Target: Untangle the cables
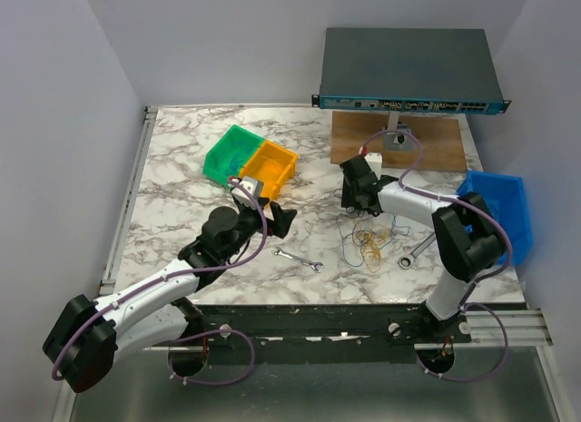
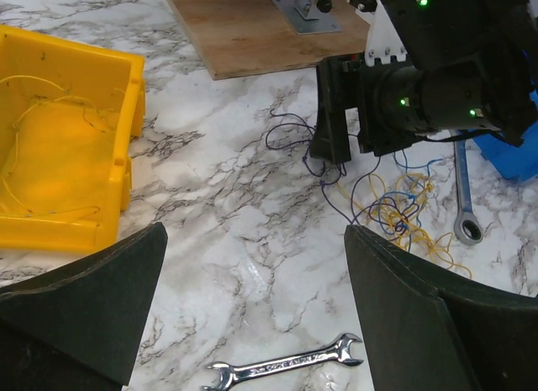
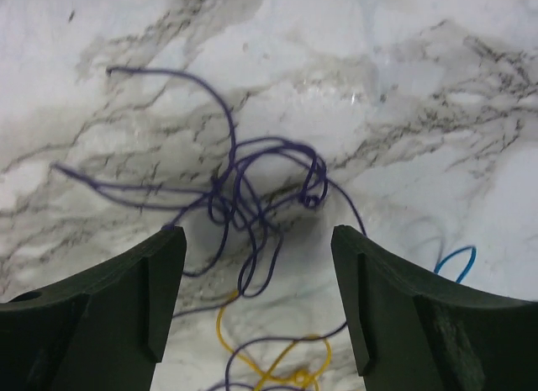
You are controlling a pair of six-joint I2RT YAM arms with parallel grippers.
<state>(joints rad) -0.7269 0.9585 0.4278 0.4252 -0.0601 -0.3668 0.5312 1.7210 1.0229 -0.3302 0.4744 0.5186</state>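
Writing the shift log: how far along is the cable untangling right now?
Done: one thin yellow wire lies in the yellow bin. In hand: nothing gripped; the open right gripper straddles the purple wire, left gripper open, empty. Left: the yellow, blue and purple bunch is tangled.

I read the table as white marble with grey-black veining. The cables are purple, yellow and blue strands mixed. There's a green bin, a yellow-orange bin and a blue bin. The network switch is dark grey with a blue strip along the port face. The board is plain brown wood grain. The open-end wrench and ring-end wrench are both silver. The left arm and right arm have white shells, black joints and purple hoses. Green LEDs are lit on the right wrist.
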